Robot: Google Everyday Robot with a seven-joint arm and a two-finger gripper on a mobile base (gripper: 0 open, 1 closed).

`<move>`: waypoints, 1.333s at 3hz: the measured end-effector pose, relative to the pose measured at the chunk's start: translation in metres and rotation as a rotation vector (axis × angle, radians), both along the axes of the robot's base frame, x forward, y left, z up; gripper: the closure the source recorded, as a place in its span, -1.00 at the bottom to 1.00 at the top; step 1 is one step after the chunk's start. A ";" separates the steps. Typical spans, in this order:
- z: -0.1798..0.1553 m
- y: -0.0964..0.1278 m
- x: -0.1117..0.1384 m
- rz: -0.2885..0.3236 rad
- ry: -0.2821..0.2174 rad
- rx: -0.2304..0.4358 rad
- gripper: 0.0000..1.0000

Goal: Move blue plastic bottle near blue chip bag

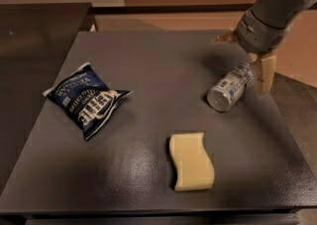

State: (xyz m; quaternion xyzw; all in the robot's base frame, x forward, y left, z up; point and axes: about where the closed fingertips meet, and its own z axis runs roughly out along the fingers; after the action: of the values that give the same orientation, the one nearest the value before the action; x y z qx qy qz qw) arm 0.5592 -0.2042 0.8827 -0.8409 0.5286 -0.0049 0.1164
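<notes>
The blue plastic bottle (231, 86) lies on its side at the right of the dark table (148, 55), its base toward me and its cap end hidden under the arm. My gripper (246, 55) hangs over the cap end, open. One tan finger (265, 72) is just right of the bottle and the other (225, 36) is behind it to the left. Whether a finger touches the bottle I cannot tell. The blue chip bag (85, 99), navy with white lettering, lies flat at the left of the table, far from the bottle.
A pale yellow wavy sponge (190, 161) lies near the front of the table, between bag and bottle. The table's right edge runs close beside the bottle. A darker counter (34, 45) adjoins on the left.
</notes>
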 end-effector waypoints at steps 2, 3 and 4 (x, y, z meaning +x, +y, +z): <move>-0.035 -0.007 0.009 0.054 0.043 -0.065 -0.71; -0.037 -0.008 0.009 0.057 0.055 -0.083 -0.30; -0.032 -0.004 0.006 0.061 0.049 -0.092 0.17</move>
State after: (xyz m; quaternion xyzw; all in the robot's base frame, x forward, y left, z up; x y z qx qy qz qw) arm 0.5657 -0.2081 0.8512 -0.8609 0.5046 -0.0050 0.0650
